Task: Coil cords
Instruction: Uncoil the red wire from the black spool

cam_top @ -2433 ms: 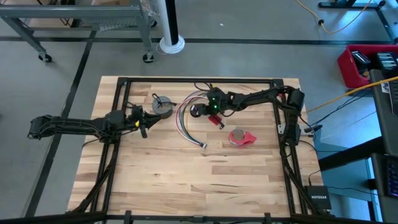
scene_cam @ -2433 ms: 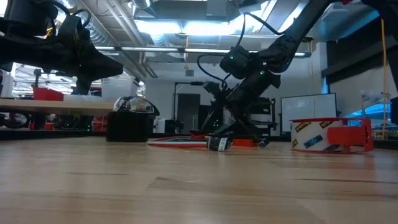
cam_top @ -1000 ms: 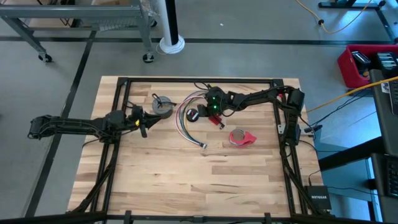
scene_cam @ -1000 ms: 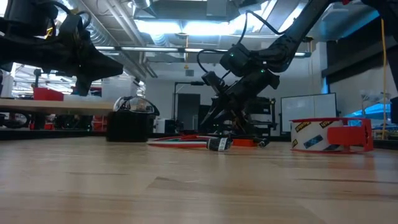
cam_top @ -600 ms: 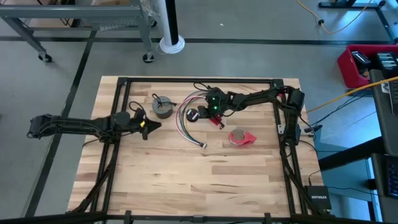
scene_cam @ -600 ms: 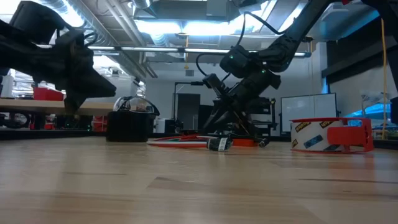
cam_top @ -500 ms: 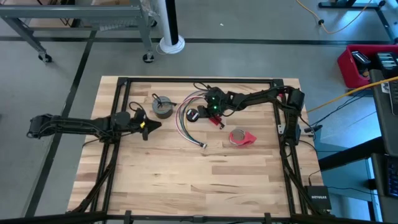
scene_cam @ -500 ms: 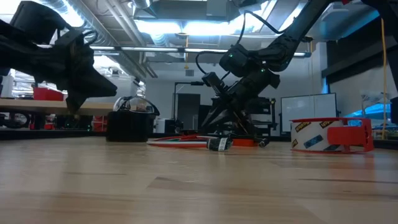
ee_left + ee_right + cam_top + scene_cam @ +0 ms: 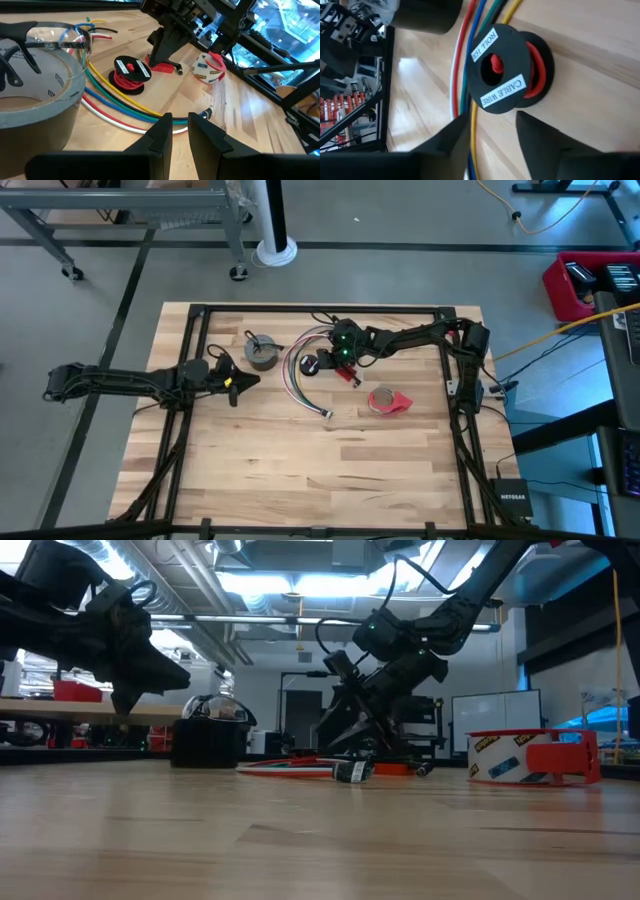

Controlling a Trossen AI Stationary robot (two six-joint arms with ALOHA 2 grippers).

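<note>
Right gripper (image 9: 492, 137) open, empty, over spool (image 9: 507, 72) near desk's (image 9: 300, 480) far edge; next, probably regrasping.

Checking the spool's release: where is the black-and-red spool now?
From above, the black-and-red spool lies on the table just left of the right gripper, beside the colored wire bundle.

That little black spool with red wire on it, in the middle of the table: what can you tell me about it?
The small black spool has two round black flanges with red wire wound between them and a red hub at the centre. White labels on the top flange read "CABLE WIRE" and "ROLL". It lies flat on the wooden table, beside the long bundle of coloured wires. The right gripper hovers just over it, open, with neither finger touching it.
</note>
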